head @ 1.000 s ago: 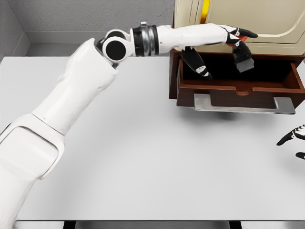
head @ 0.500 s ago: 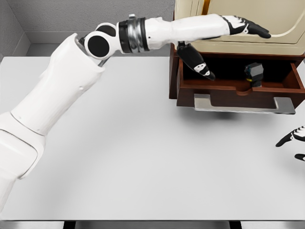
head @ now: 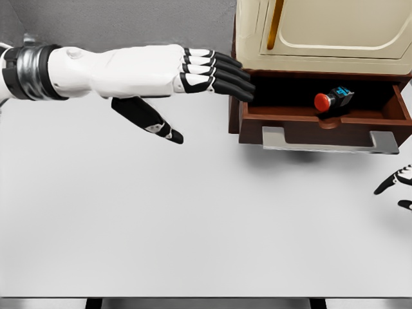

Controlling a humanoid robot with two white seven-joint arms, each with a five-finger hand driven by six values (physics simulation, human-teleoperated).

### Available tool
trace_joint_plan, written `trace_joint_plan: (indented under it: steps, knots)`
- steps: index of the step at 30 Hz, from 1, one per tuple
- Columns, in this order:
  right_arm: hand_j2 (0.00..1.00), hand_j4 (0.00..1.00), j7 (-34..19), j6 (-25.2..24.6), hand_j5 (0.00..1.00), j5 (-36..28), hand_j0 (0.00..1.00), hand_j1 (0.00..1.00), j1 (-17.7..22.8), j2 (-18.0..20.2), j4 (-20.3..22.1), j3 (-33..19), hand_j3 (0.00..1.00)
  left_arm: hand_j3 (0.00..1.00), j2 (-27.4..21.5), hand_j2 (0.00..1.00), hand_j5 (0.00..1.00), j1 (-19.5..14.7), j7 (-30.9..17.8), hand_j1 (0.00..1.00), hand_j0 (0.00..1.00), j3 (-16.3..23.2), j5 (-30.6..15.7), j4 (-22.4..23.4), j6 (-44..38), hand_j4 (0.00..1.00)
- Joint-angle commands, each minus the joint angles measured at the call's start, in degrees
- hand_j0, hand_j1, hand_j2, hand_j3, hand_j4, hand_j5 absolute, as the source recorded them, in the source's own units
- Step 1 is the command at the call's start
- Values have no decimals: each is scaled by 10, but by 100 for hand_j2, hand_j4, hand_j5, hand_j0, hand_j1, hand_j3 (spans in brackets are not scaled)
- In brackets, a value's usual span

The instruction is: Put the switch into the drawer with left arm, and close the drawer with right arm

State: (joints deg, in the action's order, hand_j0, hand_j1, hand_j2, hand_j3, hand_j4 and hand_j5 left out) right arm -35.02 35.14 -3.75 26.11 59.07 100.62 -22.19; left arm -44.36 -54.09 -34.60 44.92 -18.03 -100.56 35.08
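In the head view, the switch (head: pixel 333 99) lies inside the open drawer (head: pixel 325 122), on its side toward the right half of the compartment, its red button pointing left and its dark body with a blue part to the right, so its long axis runs roughly along the drawer's front board. The left hand (head: pixel 193 74) is out over the table (head: pixel 193 219), to the left of the drawer, with its fingers straight and released, holding nothing; its fingertips (head: pixel 241 80) reach about to the drawer's left corner, and the thumb hangs down apart from them. The switch is well to the right of that hand, with the drawer's dark interior between them. The right hand (head: pixel 398 190) shows only at the picture's right edge, below and to the right of the drawer; a few dark fingertips are visible, spread and empty as far as can be seen. The grey handle (head: pixel 328 140) juts toward the camera along the drawer's front, and its right end lies near that right hand, much nearer than the left. Judging from this, placing the switch looks done, and the closing push falls to the right hand, going away from the camera toward the cream cabinet (head: pixel 322 32).
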Motion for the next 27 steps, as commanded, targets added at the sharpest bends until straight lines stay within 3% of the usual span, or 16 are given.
trace_joint_plan:
  steps: [1, 4, 6, 8, 10, 27]
  knots:
    - [57, 57, 0, -1, 57, -4, 57, 57, -2, 1, 0, 12, 57, 100, -78, 100, 100, 4, 0, 100, 100, 0, -3, 13, -1, 100]
    - [58, 58, 0, -1, 58, -4, 58, 58, -23, 2, 0, 29, 58, 100, -111, 100, 100, 38, -4, 100, 100, -1, 3, 74, -1, 100]
    - [57, 57, 0, -1, 57, -4, 57, 57, -34, 25, 1, 41, 57, 100, -105, 100, 100, 75, -4, 100, 100, -2, 40, 123, -1, 100]
    - [57, 57, 0, -1, 57, -4, 57, 57, -63, 26, 0, 75, 57, 100, -79, 100, 100, 87, -4, 100, 100, -19, 99, 118, -1, 100]
    - [58, 58, 0, -1, 58, -3, 58, 58, -76, 26, 0, 87, 58, 100, -79, 100, 100, 115, -4, 100, 100, -23, 101, 118, -1, 100]
    - [63, 63, 0, -1, 63, -4, 63, 63, -107, 25, -3, 86, 63, 100, -83, 100, 100, 113, -4, 100, 100, -22, 106, 119, -1, 100]
